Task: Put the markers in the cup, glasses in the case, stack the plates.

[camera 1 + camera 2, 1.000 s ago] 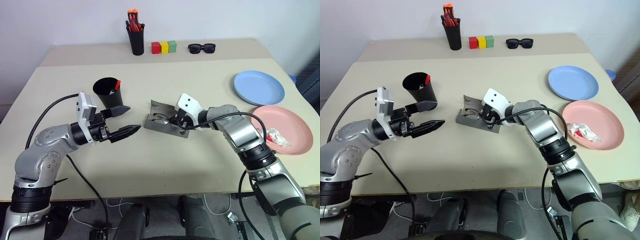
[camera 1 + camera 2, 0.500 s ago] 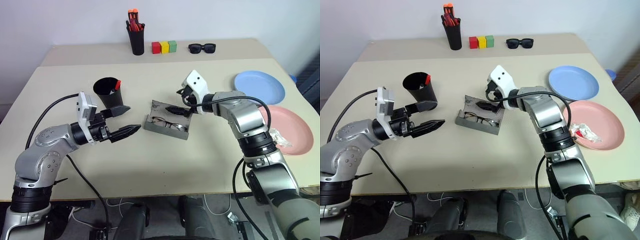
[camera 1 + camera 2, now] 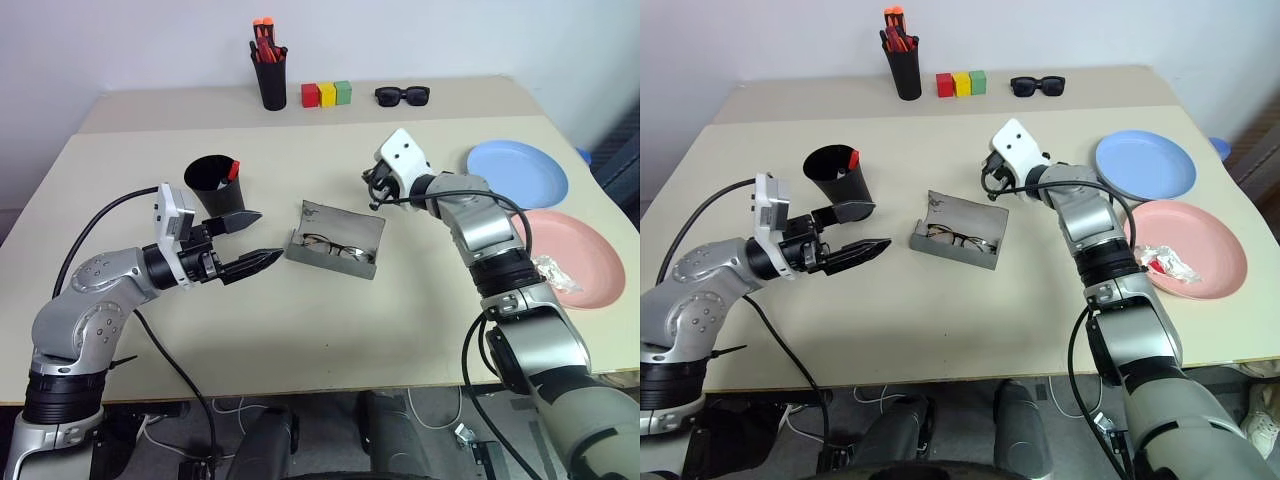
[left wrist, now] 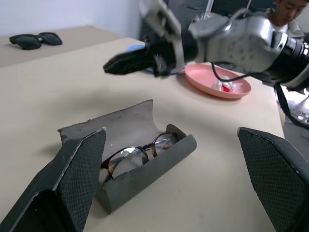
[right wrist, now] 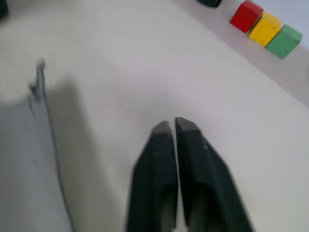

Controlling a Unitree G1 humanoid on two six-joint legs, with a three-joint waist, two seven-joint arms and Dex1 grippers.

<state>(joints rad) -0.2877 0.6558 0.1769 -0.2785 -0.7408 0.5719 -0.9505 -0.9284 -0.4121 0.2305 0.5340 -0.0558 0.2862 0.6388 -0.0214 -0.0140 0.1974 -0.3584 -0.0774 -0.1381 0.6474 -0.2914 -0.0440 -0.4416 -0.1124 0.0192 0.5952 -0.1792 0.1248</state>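
My right gripper (image 5: 170,126) is hanging above the table (image 3: 330,340), just past the far edge of the case (image 3: 335,240), with its two fingers pressed together and nothing between them. The case is lying open near the middle of the table, its lid tilted up on the far side, and the glasses (image 3: 334,246) are resting inside the lower half. My left gripper (image 3: 250,240) is staying level on the left side of the case, near it but not touching, with the fingers spread wide and holding nothing. The cup (image 3: 212,183) is standing upright just behind this gripper, and a red cap of a marker (image 3: 233,170) is showing at its rim; I cannot tell if the second marker is inside. The blue plate (image 3: 518,174) and the pink plate (image 3: 565,258) are lying side by side near the right edge of the table, not stacked, and the pink one is carrying some crumpled wrapper (image 3: 556,272). Between the case and the near edge, the table is giving open room. Along the far edge are standing a pen holder (image 3: 271,78), three coloured blocks (image 3: 327,94) and sunglasses (image 3: 402,95), well apart from both arms.
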